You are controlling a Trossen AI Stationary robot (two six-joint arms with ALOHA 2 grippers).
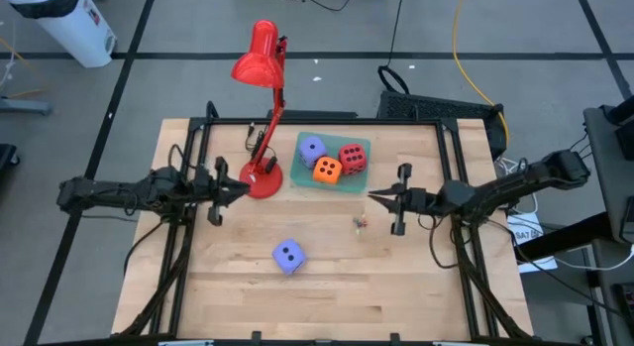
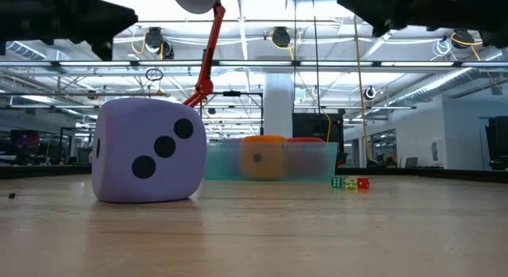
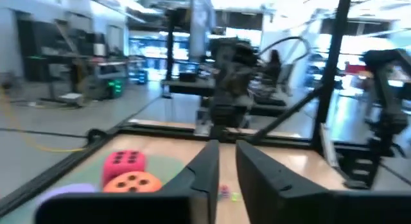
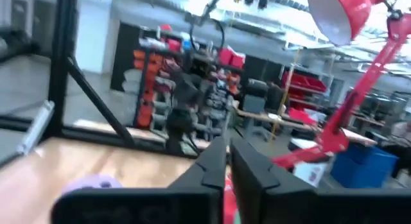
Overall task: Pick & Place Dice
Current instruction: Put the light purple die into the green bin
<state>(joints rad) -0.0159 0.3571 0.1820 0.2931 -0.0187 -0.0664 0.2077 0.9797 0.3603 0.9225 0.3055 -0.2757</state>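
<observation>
Loose die: we see one lavender-blue die (image 1: 287, 256) alone on the bare tabletop (image 1: 396, 277), toward the near edge, well apart from both arms; in the low view it sits flat with three dark pips facing us.
Placed dice: a second lavender-blue die (image 1: 313, 149), an orange die (image 1: 327, 171) and a red die (image 1: 352, 157) lie together in the pale green tray (image 1: 301, 176), just beside the base of the red desk lamp (image 1: 263, 118).
Progress: we judge three of four dice placed, with the loose one left.
Handling: the dice look soft and light, probably foam, so we expect them to give under pressure rather than slip; nothing fragile here.
Where to hold: we would take the loose die across two opposite flat faces, near its middle, from above.
Left end effector (image 1: 241, 190): hovers beside the lamp base, fingers drawn close together with only a narrow gap, holding nothing.
Right end effector (image 1: 376, 195): hangs over the tabletop right of the tray, fingers likewise nearly together, empty and touching nothing.
Opening needed: we judge either one must spread much wider to straddle the die.
Small bits: a few tiny coloured pieces (image 1: 360, 223) lie near the right end effector; too small for us to identify.
</observation>
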